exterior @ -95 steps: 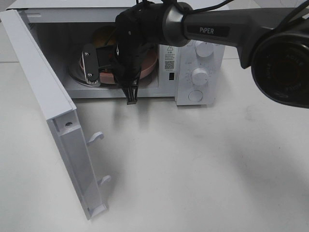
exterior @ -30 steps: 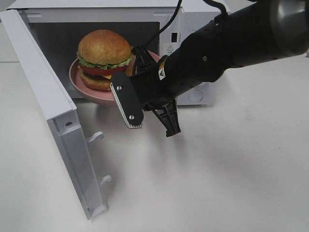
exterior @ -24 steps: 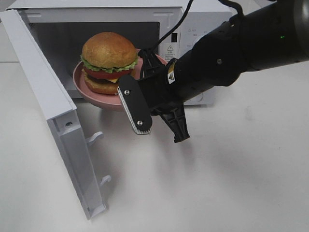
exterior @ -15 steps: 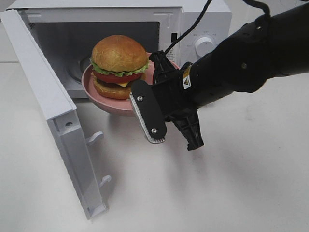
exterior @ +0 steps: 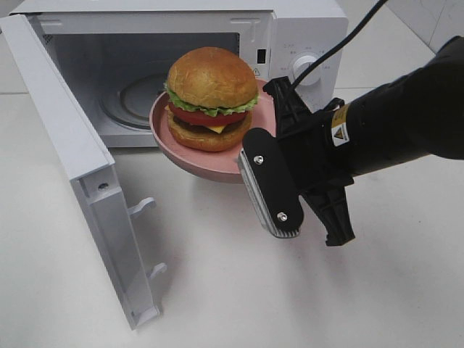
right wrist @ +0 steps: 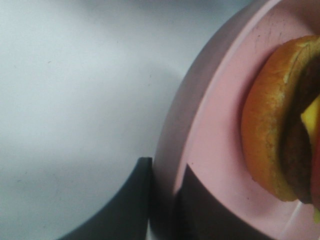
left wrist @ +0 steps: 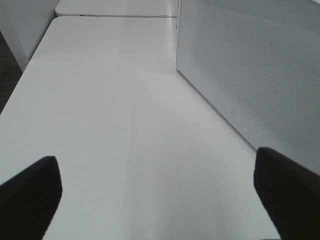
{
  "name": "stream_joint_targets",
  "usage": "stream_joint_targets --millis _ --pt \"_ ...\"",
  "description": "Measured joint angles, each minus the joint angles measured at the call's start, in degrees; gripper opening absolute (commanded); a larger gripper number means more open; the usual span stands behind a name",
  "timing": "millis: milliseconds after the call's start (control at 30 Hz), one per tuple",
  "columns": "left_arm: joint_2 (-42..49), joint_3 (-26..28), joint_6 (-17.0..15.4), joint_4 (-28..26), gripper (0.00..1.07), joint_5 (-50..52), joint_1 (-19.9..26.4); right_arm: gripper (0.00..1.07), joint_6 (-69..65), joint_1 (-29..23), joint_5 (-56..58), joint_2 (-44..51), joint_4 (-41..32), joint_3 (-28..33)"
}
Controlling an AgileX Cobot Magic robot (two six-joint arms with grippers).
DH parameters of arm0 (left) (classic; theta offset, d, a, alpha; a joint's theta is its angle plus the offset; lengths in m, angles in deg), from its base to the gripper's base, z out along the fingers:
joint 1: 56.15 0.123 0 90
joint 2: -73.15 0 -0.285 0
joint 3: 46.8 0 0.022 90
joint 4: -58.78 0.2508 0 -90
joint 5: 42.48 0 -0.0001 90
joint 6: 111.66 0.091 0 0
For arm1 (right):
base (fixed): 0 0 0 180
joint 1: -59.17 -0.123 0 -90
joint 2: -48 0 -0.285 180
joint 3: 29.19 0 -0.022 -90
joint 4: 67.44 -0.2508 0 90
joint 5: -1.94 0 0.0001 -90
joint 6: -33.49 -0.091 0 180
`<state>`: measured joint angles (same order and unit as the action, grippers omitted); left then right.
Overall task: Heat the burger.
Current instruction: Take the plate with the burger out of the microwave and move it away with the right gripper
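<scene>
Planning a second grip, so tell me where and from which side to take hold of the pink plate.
Grip the plate by its thin raised rim, coming in level from the side. The burger stands tall in the middle, so nothing can close from above. The right pincer already pinches the rim on the side away from the microwave, so the near or left edge is probably the free place.

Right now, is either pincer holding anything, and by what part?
The right pincer grips the pink plate by its rim, with the burger on it. The left pincer is open, holding nothing.
</scene>
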<state>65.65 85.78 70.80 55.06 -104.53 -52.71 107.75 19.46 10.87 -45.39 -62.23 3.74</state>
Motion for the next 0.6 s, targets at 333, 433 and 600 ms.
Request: stream_joint_targets --millis 333,433,600 --pt "0.00 0.00 0.00 0.00 0.98 0.00 0.00 0.00 -0.29 0.11 1.95 8.31 -0.17 7.05" --pt "0.00 0.00 0.00 0.00 0.98 0.00 0.00 0.00 -0.29 0.11 3.95 12.20 -0.17 9.51" --pt "0.00 0.00 0.00 0.00 0.98 0.00 0.00 0.00 -0.29 0.11 5.50 17.59 -0.17 12.89"
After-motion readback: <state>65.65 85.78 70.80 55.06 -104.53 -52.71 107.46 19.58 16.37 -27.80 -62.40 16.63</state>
